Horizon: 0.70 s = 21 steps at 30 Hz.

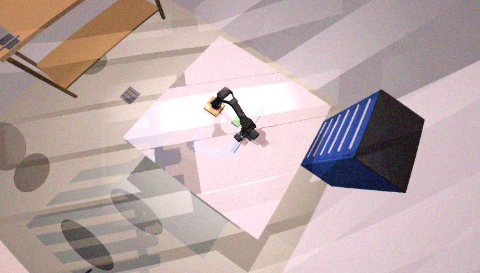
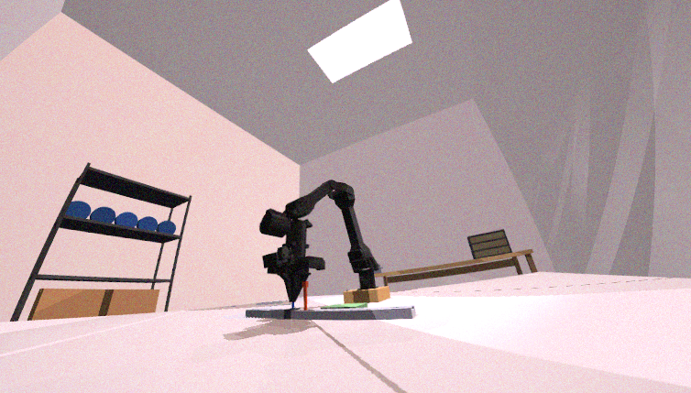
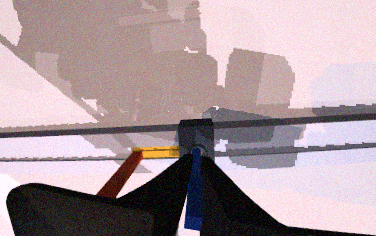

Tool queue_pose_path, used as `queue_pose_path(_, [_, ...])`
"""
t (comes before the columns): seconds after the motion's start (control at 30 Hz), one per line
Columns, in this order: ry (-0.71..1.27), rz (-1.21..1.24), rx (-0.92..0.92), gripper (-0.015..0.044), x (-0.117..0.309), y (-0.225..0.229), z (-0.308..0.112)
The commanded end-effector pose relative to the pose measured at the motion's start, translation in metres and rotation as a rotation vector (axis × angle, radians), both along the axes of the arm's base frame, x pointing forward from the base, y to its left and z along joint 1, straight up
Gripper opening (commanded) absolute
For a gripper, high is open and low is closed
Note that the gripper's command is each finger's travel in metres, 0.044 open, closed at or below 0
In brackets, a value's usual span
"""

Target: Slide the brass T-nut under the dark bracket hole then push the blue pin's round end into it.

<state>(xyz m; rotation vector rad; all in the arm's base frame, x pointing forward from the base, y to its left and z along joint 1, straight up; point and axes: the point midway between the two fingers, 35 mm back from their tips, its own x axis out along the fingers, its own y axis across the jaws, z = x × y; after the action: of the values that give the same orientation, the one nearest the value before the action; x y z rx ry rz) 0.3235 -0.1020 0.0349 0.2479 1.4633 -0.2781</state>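
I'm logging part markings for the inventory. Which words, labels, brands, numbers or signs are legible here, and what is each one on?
None: I find no readable text.
Aluminum rail, dark bracket, blue pin: no lettering visible.
Black robot arm: too small and dark to tell.
Blue cabinet: pale bars, no characters.

The top view looks steeply down from far above the worktop [image 1: 226, 181] [image 2: 458, 337]; the exterior faces across it, low; the wrist looks closely along the jaws [image 1: 244, 136] [image 2: 292, 300]. Top and exterior share the whole arm [image 1: 237, 109] [image 2: 350, 218].
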Motion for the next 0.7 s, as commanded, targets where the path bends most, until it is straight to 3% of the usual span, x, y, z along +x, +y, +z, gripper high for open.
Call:
queue_pose_path(0.0, [0.000, 0.000, 0.000, -0.0150, 0.0000, 0.0000, 0.0001])
queue_pose_path(0.67, [0.043, -0.001, 0.007, -0.0150, 0.0026, -0.0004, 0.0000])
